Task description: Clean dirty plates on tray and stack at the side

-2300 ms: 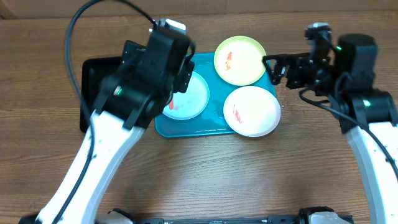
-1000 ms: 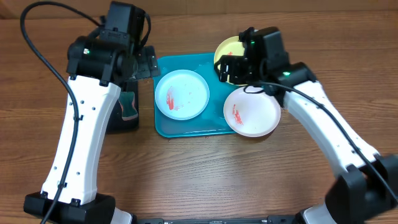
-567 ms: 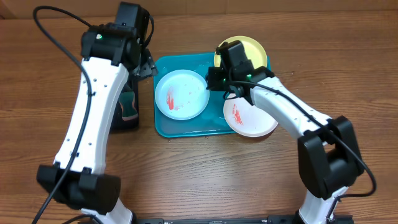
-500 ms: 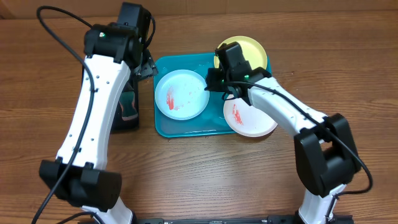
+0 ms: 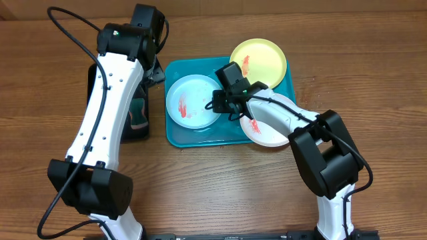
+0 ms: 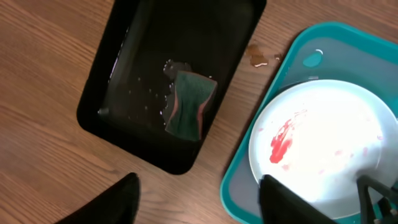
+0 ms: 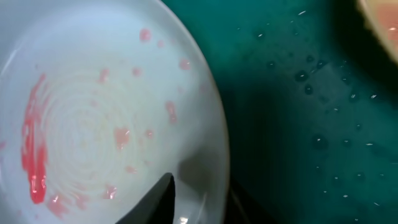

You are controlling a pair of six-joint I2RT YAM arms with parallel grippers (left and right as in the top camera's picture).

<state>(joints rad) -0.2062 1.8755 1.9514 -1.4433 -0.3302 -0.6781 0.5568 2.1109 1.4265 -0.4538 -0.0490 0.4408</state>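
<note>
Right now the left gripper (image 6: 199,179) hangs high with its two fingers (image 6: 112,202) spread wide apart and nothing between them. In its wrist view they frame the lower edge of the picture, over the wooden table (image 6: 50,143) and the near end of the black tray (image 6: 124,74). A green sponge (image 6: 189,104) lies in the right part of that black tray, with water drops beside it. At the right of the same frame I see the turquoise tray (image 6: 292,68) with the light blue plate (image 6: 323,143) lying in it, a red smear on the plate's left half.

From overhead, the light blue plate sits in the left part of the turquoise tray. The yellow-green plate (image 5: 259,63) rests over the tray's upper right corner with a red smear near its left side. The white plate (image 5: 265,137) lies at the lower right, overlapping the tray's rim and partly covered by the right arm (image 5: 293,120). The right gripper (image 5: 217,103) is down at the right edge of the light blue plate.

In the right wrist view, one finger (image 7: 163,198) lies over the plate's smeared inner surface, just inside the rim. Beyond the rim I get only a dark blur, so I cannot tell whether the jaws press the plate or merely straddle it. Wet tray floor with droplets fills the right of that frame.
</note>
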